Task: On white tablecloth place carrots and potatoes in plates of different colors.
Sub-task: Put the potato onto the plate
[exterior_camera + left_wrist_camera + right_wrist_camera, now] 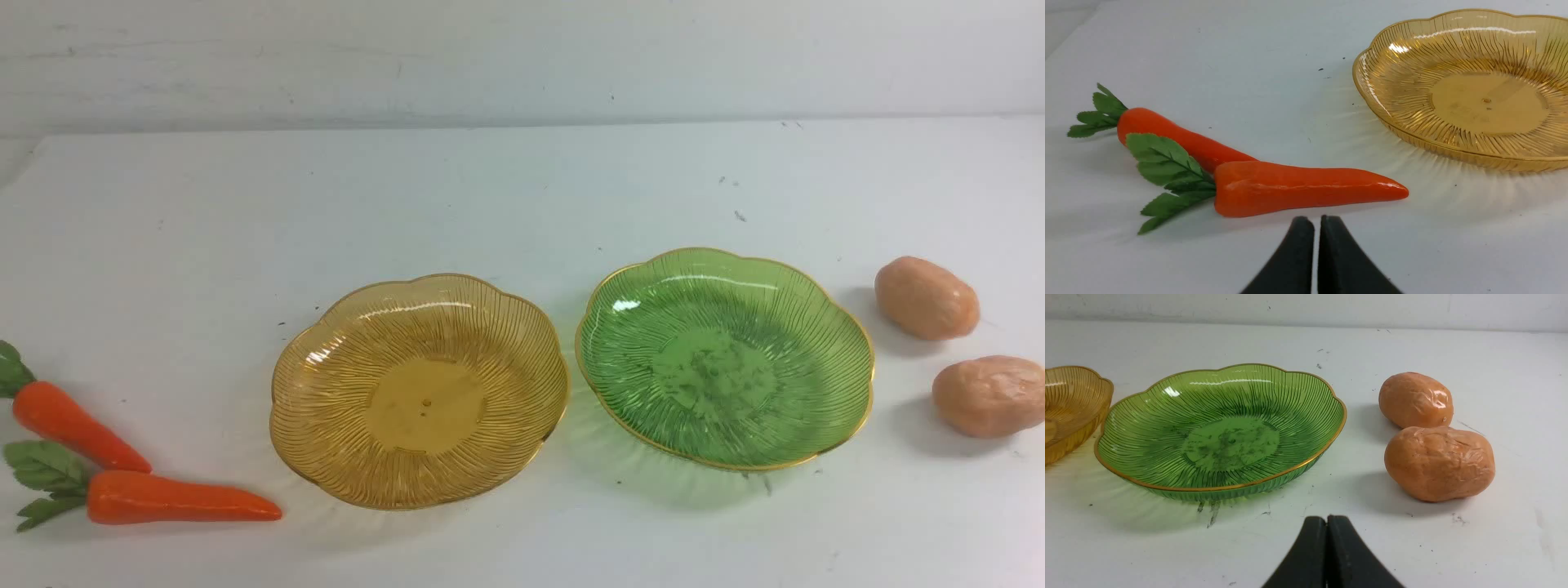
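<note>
White tablecloth (522, 188), lightly specked, fills the front view up to a pale wall (522, 57). On it you have two empty plates side by side at centre: the amber plate (326, 384) left of middle and the green plate (816, 327) right of middle, close but apart. Both carrots lie at the lower left edge of the frame, the nearer carrot (180, 500) pointing its tip toward the amber plate and the farther carrot (73, 425) angled behind it. The two potatoes (927, 298) sit near each other at the right edge. Your left end effector (1316, 222) and right end effector (1327, 520) are both pinched closed with nothing in them, each short of its vegetables. Expect the carrots to be light, stiff and glossy, so take each across the thick upper body, clear of the floppy leaves (45, 465). The potatoes look smooth and rounded and could slip out of a grip, so close across the short width at the middle.
</note>
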